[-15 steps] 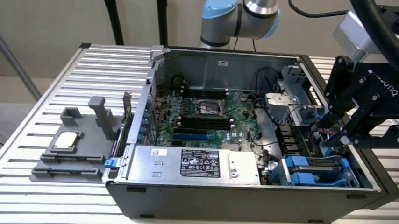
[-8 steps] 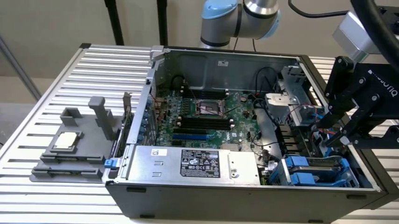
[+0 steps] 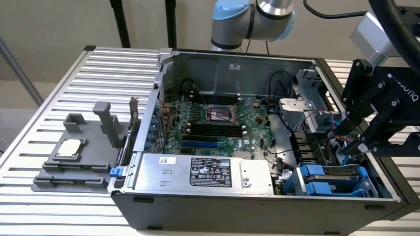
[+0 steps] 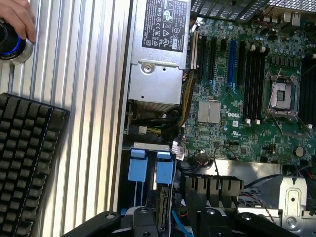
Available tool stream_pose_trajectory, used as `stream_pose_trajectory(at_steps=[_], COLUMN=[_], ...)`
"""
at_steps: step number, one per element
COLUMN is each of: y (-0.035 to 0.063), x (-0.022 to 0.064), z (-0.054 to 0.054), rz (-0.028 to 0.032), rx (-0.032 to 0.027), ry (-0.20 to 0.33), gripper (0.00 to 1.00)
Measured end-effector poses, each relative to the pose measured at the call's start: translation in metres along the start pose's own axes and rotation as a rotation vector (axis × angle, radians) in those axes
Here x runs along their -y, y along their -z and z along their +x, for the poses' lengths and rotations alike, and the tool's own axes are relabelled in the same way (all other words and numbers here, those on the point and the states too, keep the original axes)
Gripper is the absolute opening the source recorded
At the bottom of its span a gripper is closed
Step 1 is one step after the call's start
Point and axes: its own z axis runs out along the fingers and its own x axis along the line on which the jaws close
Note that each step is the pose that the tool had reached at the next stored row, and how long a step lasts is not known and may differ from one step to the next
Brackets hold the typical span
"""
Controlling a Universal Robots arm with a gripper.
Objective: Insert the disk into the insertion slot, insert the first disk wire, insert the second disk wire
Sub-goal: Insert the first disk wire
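The insertion slot (image 3: 365, 181), a bluish-grey ribbed cage, sits in the near corner of the open computer case, at the exterior view's right. Blue carrier tabs (image 3: 326, 189) of the disk stand up inside it. The disk's silver body and label are hidden. In the wrist view the same blue tabs (image 4: 165, 168) stand in the cage (image 4: 148, 146), with the disk's dark edge (image 4: 163, 207) beside them. My black gripper (image 3: 354, 145) hangs inside the case just beyond the cage, among red and blue wires (image 3: 333, 132). A blue wire (image 4: 177, 223) runs by my gripper (image 4: 173, 226).
A silver power supply box (image 3: 196, 172) with a black label lies beside the cage. The green motherboard (image 3: 217, 123) covers the case floor. A grey fixture (image 3: 78, 152) stands on the slatted table. A hand on a knob (image 4: 12, 32) and a black keyboard (image 4: 27, 158) lie outside the case.
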Motion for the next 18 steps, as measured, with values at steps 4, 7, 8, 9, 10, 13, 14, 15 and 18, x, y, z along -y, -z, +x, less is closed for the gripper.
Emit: stream_pose_trajectory(at_steps=[4, 7, 8, 9, 10, 13, 14, 15, 18], y=[0.0000, 0.0000, 0.0000, 0.0000, 0.0000, -0.0019, -0.0035, -0.0051, -0.0100], x=[0.0000, 0.0000, 0.0000, 0.0000, 0.0027, 0.0164, 0.0212, 0.0256, 0.0382], z=[0.000, 0.000, 0.000, 0.000, 0.000, 0.001, 0.001, 0.002, 0.003], rz=[0.0000, 0.0000, 0.0000, 0.0000, 0.0000, -0.0003, -0.0003, -0.0004, -0.0010], rx=[0.0000, -0.0001, -0.0001, 0.0000, -0.0002, -0.0001, -0.0001, -0.0007, -0.0049], ry=[0.000, 0.000, 0.000, 0.000, 0.000, 0.000, 0.001, 0.001, 0.004], gripper=[0.38, 0.38, 0.38, 0.38, 0.38, 0.38, 0.38, 0.38, 0.38])
